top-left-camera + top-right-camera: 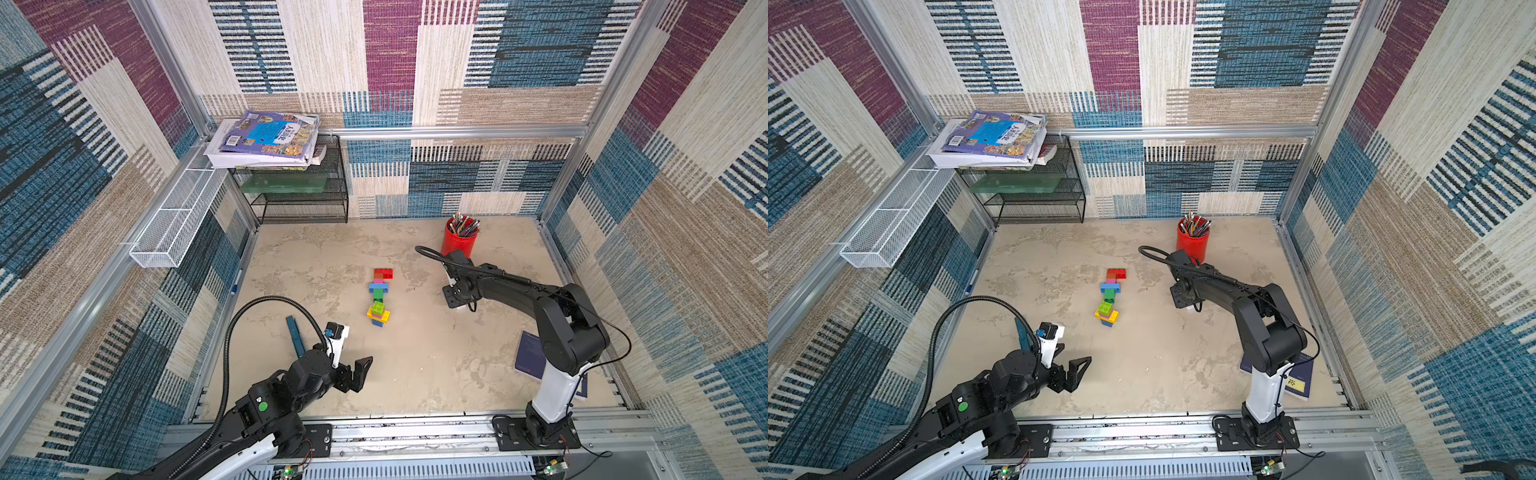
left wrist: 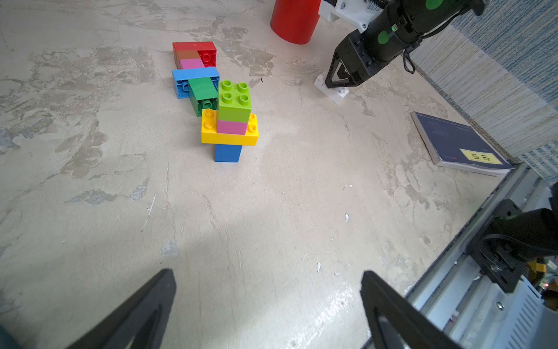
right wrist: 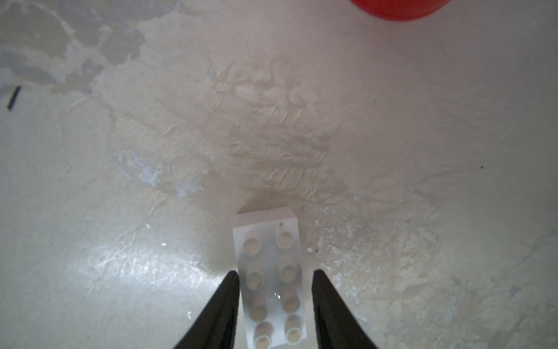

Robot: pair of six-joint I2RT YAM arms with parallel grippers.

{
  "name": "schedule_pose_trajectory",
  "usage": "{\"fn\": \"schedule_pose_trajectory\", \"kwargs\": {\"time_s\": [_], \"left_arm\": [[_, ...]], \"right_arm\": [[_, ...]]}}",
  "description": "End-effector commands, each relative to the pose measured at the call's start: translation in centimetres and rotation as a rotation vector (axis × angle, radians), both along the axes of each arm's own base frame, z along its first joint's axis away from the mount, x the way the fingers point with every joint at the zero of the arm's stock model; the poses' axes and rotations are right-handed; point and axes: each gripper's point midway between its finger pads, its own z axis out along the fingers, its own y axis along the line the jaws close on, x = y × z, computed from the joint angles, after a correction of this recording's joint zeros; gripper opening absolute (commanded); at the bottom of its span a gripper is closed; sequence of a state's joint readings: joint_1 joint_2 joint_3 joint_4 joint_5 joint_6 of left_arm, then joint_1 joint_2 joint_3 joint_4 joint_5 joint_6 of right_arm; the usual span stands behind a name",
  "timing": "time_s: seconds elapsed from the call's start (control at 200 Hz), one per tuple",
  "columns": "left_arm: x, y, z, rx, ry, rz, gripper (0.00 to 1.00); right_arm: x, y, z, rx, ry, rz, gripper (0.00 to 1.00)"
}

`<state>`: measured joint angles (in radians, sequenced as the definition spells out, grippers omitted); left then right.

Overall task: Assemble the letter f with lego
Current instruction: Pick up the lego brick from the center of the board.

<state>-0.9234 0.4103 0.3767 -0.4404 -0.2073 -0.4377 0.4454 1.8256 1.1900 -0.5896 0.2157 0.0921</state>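
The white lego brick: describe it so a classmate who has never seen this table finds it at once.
Find the red pen cup at the far side of the table; just in front of it the right gripper reaches down. Between its open jaws lies the white lego brick, studs up. It is the only white one, lying apart from the joined coloured bricks.

A red pen cup bristling with pencils, books piled atop a black wire rack, and a navy notebook lying flat on the tabletop.
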Motion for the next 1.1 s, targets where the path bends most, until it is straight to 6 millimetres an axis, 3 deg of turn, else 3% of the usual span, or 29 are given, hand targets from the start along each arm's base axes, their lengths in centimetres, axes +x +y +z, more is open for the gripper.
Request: {"fn": "schedule_pose_trajectory", "kwargs": {"time_s": [0.0, 0.816, 1.097], "left_arm": [[0.3, -0.2, 0.4, -0.014, -0.016, 0.004, 0.99], [0.4, -0.5, 0.3, -0.008, -0.007, -0.001, 0.99], [0.5, -0.2, 0.5, -0.006, -0.008, 0.016, 0.99]], "right_arm": [[0.8, 0.6, 0.3, 0.030, -0.025, 0.010, 0.44], [1.0, 1.1, -1.0, 0.073, 0.020, 0.032, 0.35], [1.2, 2.8, 0.5, 0.119, 0.017, 0.084, 0.30]]}}
